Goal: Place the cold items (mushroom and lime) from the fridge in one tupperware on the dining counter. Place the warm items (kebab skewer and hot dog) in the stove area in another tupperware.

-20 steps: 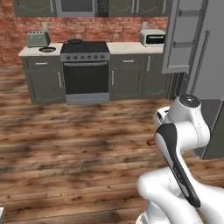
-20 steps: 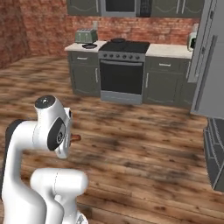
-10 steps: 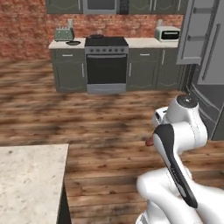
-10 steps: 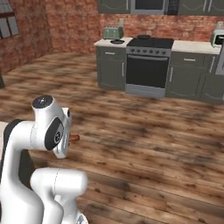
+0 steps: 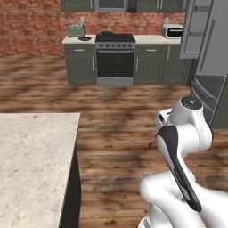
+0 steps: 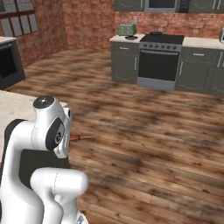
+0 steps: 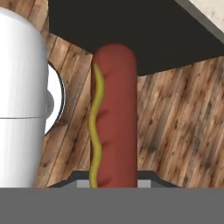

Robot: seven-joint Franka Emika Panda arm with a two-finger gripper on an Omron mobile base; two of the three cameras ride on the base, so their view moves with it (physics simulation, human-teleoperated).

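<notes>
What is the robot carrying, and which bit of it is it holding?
A hot dog with a mustard squiggle. The jaws hold it by its near end, and the rest sticks out over the wooden floor.

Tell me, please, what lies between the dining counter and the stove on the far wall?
Bare wooden floor alone; in the left base view nothing stands between the dining counter and the stove.

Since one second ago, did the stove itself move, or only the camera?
No. The stove keeps its place between the grey cabinets; the whole picture shifted, so the base drove.

A glossy white arm (image 5: 187, 133) of rounded segments with dark, possibly black, joint panels.
</notes>
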